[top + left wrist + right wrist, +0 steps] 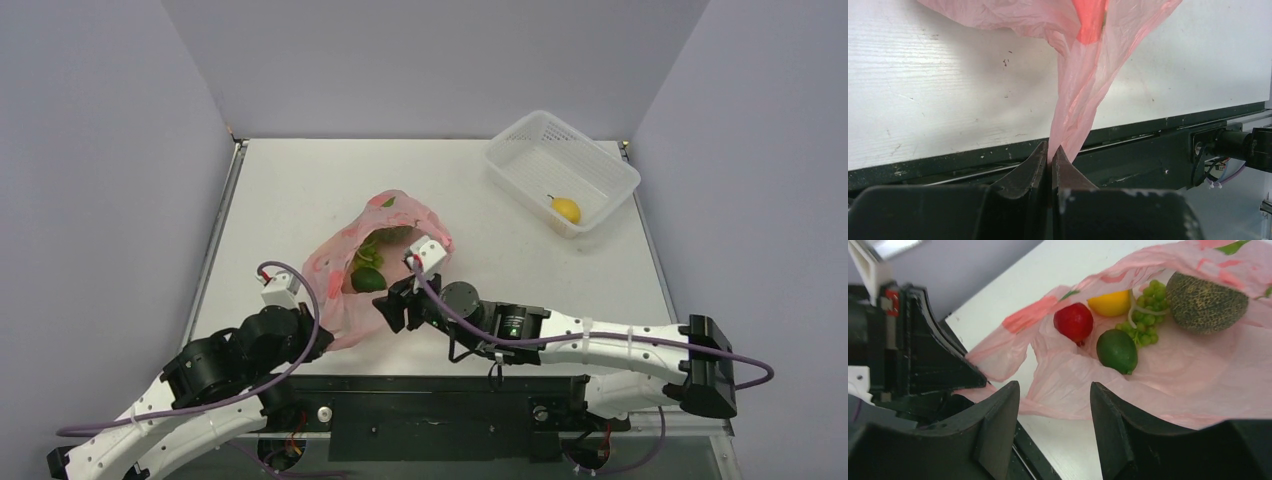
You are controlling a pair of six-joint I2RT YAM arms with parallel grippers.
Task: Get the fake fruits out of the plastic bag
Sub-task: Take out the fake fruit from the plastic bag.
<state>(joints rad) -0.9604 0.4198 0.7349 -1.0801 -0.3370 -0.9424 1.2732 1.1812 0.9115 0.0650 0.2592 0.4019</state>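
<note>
The plastic bag [330, 270] lies on the white tabletop [300, 190] close to the middle of its near edge, with its mouth open toward the near right side. It is thin pink film, crinkled, printed with red blotches and a green leaf shape. The prints are too soft to read as words.

The left pincer [1050, 150] is closed tight on a twisted strand of the bag's film just over the near edge of the tabletop. The strand rises from the jaws and fans out into the bag's body.

The right pincer [1054, 387] sits at the near right side of the bag, pointing at its mouth. Its jaws stand apart, and the bag's loose rim shows in the gap between them. They grip nothing.

In the right wrist view, five fake fruits rest inside the bag:
- A red round one [1074, 321] lies nearest the rim.
- A yellow-orange fruit [1110, 302] is just behind the red one.
- A dark green oval [1117, 350] lies in front, touching a bunch of small light-green grapes [1146, 320].
- A netted grey-green melon [1206, 302] is beside the grapes, partly under a fold of film.

A white perforated basket [520, 150] stands at the far right corner of the tabletop, well apart from the bag. A yellow lemon [566, 209] lies in the basket against its near wall.
</note>
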